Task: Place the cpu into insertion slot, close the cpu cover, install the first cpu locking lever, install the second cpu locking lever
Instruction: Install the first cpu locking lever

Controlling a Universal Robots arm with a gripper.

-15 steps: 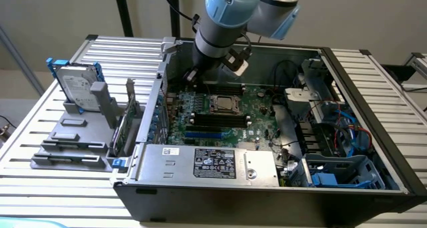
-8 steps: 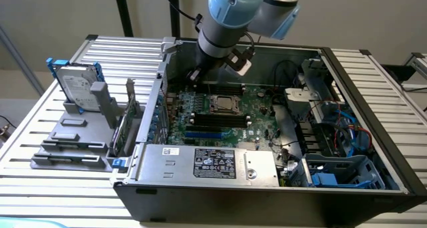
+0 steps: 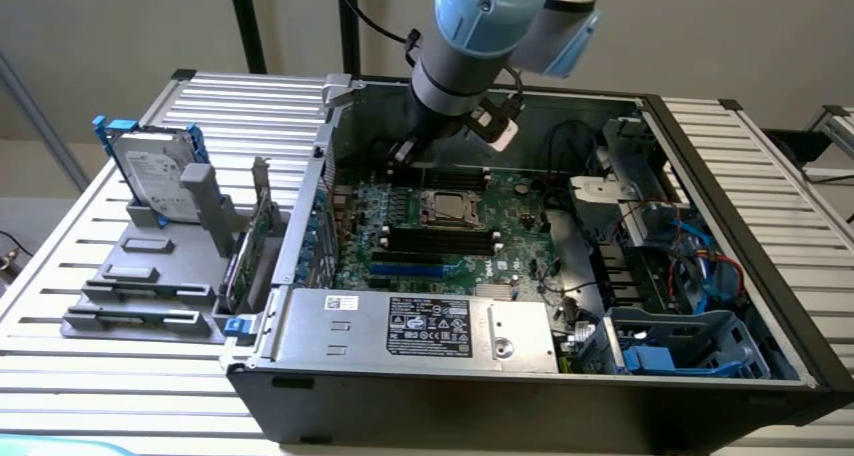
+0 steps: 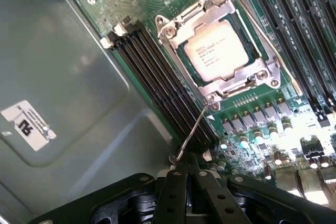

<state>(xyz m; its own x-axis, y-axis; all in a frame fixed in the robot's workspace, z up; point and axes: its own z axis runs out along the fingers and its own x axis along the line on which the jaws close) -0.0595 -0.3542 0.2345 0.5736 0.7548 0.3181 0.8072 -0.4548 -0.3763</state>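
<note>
The cpu, a tan-silver square chip, lies flat in the insertion slot on the green board. The silvery cpu cover is folded down around it. One thin wire locking lever stands up from the socket's corner and slants toward my gripper. The black fingers are shut together, and the lever's free end sits right at their tips. I cannot tell whether they touch it. In the exterior view the gripper hangs low inside the case, just behind the socket.
Long black memory slots run beside the socket, close to the lever. The grey case wall rises right behind them. The open computer case holds a power supply at the front and cables at the exterior view's right. A hard drive stands outside.
</note>
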